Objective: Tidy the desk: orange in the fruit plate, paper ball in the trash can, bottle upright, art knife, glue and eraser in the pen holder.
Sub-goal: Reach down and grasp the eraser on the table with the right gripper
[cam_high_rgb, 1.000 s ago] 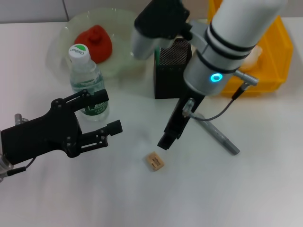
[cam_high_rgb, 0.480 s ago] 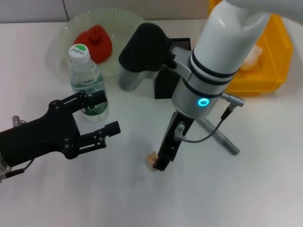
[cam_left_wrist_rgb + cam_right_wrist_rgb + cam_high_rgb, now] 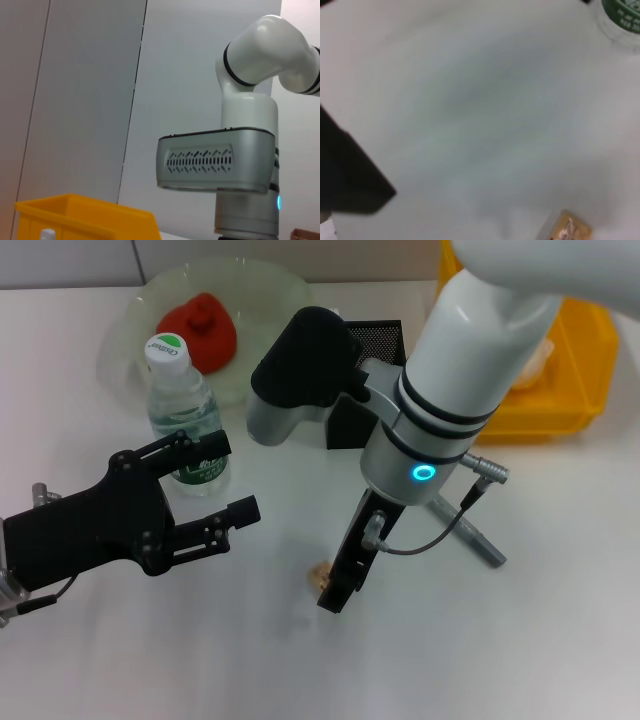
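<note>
Nearest, on the white worktop (image 3: pixel 560 640): the right tool (image 3: pixel 335 592), black, pointing straight down, its tip at the eraser (image 3: pixel 318 573). Only a tan sliver of the eraser shows beside the tool in the head view; the right wrist view shows a corner of it (image 3: pixel 566 229) lying on the bare surface. Whether the right tool's fingers are spread or pressed together cannot be told.

Left of it: the left tool (image 3: pixel 222 478), black, held above the worktop with its two fingers spread apart and nothing between them. Its upper finger lies across the lower part of the bottle.

Just behind: the bottle (image 3: pixel 183 408), upright, white cap on, green label facing forward.

Right of the right arm: the glue (image 3: pixel 472 534), a grey stick lying flat on the worktop, partly hidden by the arm.

Middle distance: the pen holder (image 3: pixel 380 337), black mesh, upright, mostly covered by the right arm's elbow.

Far left: the fruit plate (image 3: pixel 265 290), pale green, with the orange (image 3: pixel 200 332) resting in it.

Far right: the trash can (image 3: pixel 575 370), yellow, with a whitish shape inside at its near wall, too hidden to name.
</note>
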`<move>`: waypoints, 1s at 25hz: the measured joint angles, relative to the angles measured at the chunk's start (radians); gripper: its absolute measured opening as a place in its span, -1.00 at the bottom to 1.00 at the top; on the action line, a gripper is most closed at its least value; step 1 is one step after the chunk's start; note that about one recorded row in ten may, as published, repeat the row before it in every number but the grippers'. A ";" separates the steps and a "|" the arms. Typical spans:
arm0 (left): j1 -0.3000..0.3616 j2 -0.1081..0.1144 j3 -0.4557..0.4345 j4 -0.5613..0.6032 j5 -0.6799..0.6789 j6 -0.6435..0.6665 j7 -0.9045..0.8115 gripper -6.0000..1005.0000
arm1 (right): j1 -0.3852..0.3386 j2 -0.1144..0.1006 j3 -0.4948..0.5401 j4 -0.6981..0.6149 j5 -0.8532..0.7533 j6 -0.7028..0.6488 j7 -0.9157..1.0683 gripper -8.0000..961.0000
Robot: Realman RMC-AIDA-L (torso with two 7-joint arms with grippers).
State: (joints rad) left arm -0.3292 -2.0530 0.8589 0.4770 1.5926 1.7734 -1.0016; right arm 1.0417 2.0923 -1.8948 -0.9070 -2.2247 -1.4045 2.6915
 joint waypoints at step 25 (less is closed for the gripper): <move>-0.002 -0.009 0.005 0.003 0.002 -0.005 0.000 0.60 | -0.007 0.000 -0.114 0.053 0.038 0.153 -0.008 0.31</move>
State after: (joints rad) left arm -0.3314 -2.0619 0.8640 0.4802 1.5950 1.7685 -1.0016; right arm 1.0345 2.0922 -2.0090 -0.8544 -2.1872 -1.2519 2.6835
